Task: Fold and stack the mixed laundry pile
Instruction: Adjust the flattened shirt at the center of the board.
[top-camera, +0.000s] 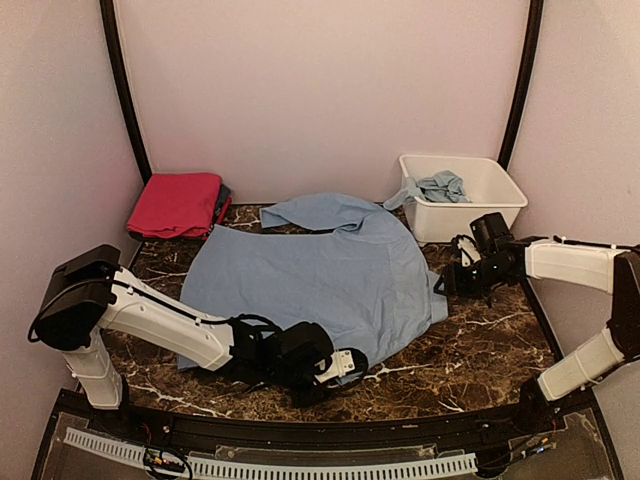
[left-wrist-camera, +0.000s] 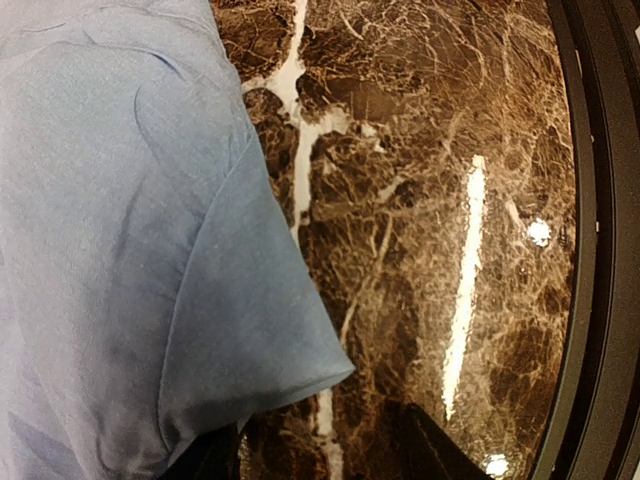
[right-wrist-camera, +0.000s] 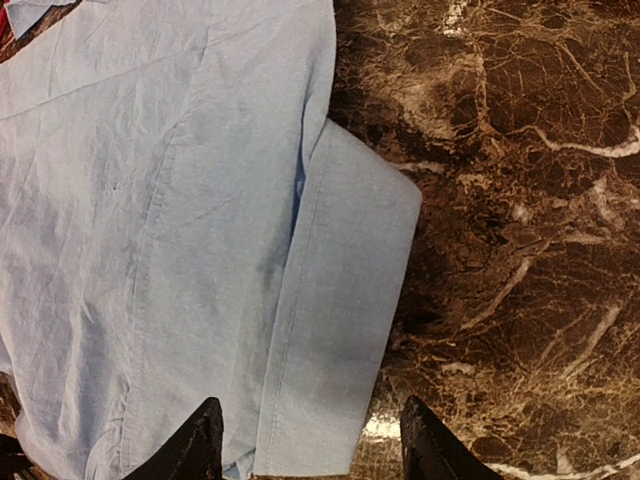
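A pale blue shirt (top-camera: 320, 270) lies spread flat on the marble table. My left gripper (top-camera: 345, 365) is open at the shirt's near right corner; in the left wrist view (left-wrist-camera: 315, 455) its dark fingers straddle bare marble just below a sleeve hem (left-wrist-camera: 250, 340). My right gripper (top-camera: 450, 280) is open at the shirt's right edge; in the right wrist view (right-wrist-camera: 305, 450) its fingertips straddle a folded cuff (right-wrist-camera: 340, 320). A folded magenta-pink piece (top-camera: 175, 203) with a dark piece under it lies at the back left. Another pale blue garment (top-camera: 435, 187) hangs in the tub.
A white rectangular tub (top-camera: 490, 180) stands at the back right, just behind my right arm. Pale walls close in the back and sides. The black table rim (top-camera: 300, 430) runs along the near edge, close to my left gripper.
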